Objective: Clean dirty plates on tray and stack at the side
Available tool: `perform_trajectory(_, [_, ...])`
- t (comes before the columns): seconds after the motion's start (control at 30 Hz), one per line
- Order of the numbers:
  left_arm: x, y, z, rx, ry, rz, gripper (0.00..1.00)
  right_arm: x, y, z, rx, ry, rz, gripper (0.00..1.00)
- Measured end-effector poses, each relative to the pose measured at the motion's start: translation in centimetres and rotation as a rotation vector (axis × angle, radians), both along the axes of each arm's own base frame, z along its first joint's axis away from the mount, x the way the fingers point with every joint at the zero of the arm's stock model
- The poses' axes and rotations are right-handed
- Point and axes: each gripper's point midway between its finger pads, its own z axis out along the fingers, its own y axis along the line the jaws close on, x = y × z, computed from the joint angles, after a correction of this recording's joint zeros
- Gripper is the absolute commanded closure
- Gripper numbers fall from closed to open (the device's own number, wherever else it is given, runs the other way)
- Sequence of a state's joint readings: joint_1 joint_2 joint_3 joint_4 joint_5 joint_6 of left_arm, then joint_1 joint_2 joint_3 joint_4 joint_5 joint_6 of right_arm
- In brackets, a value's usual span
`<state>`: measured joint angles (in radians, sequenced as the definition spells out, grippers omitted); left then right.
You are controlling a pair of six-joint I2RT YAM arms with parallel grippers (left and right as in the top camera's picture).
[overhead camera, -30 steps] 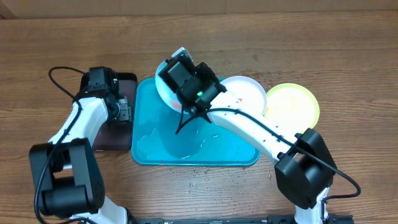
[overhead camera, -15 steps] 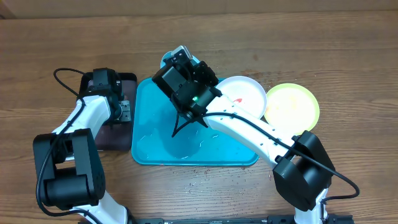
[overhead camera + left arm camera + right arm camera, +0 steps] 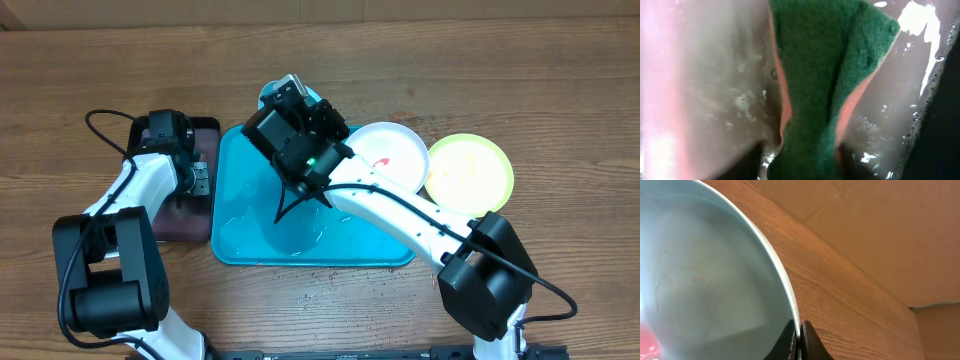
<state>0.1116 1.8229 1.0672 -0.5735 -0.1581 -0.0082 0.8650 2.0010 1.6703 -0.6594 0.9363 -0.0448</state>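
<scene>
My right gripper (image 3: 288, 105) is shut on the rim of the light blue plate (image 3: 267, 98) and holds it tilted above the far edge of the turquoise tray (image 3: 300, 235). The wrist hides most of the plate from overhead. In the right wrist view the fingers (image 3: 800, 335) pinch the plate's rim (image 3: 705, 280), and a red smear shows at its lower left. The white plate (image 3: 392, 150), with a red smear, lies at the tray's far right corner. The yellow-green plate (image 3: 470, 170) lies on the table beside it. My left gripper (image 3: 200, 178) is shut on a green sponge (image 3: 825, 85).
A small dark tray (image 3: 185, 225) lies left of the turquoise tray, under my left gripper; its wet bottom (image 3: 715, 90) shows in the left wrist view. Water drops lie on the turquoise tray floor and on the table in front of it. A cardboard wall (image 3: 880, 230) stands behind the table.
My right gripper has carried the light blue plate toward the far edge of the tray, so the wrist now hides more of it. My left arm shifted slightly over the dark tray.
</scene>
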Motion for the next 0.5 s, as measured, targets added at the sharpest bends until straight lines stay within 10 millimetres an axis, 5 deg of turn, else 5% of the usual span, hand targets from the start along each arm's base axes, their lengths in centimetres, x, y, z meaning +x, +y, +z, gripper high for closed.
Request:
perform_trajectory(0.23, [1.7, 0.3, 2.5, 0.009, -0.112, 0.016, 0.18, -0.4, 1.1, 1.4, 0.004, -0.081, -0.011, 0.96])
perform_trajectory(0.5, [3.3, 0.4, 3.2, 0.010, -0.187, 0.030, 0.25, -0.7, 1.2, 2.2, -0.012, -0.126, -0.030, 0.96])
